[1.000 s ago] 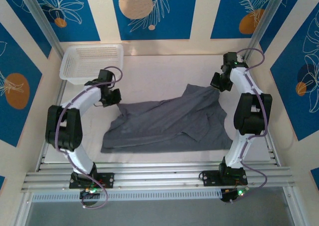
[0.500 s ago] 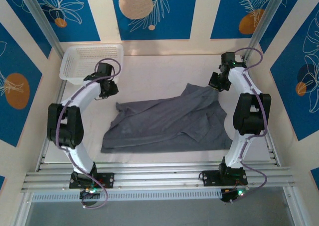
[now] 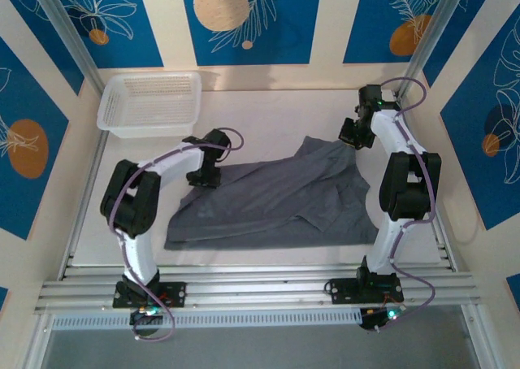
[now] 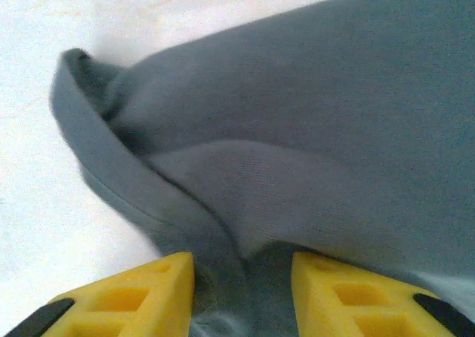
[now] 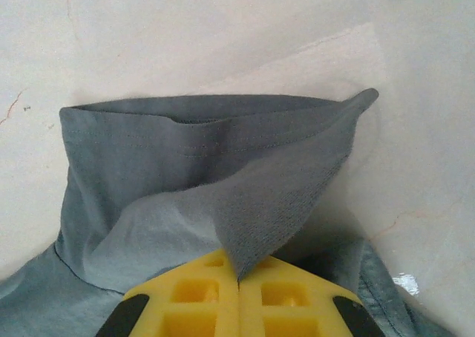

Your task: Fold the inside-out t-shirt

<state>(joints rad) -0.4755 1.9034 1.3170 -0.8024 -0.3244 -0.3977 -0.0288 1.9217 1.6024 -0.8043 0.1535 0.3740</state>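
The t-shirt (image 3: 276, 198) lies rumpled on the desk (image 3: 268, 113) between the two arms. Its near edge is fairly straight and its far right corner is drawn up toward the right arm. The right pincer (image 3: 351, 135) is clenched on that corner. In the right wrist view its yellow fingers (image 5: 289, 296) meet, with a raised fold of hemmed grey cloth pinched between them. The left pincer (image 3: 203, 174) sits at the shirt's far left corner, released. Its fingers (image 4: 148, 292) stand apart with cloth lying in the gap. A white basket (image 3: 150, 101) sits in the far left corner of the desk, apart from the shirt.
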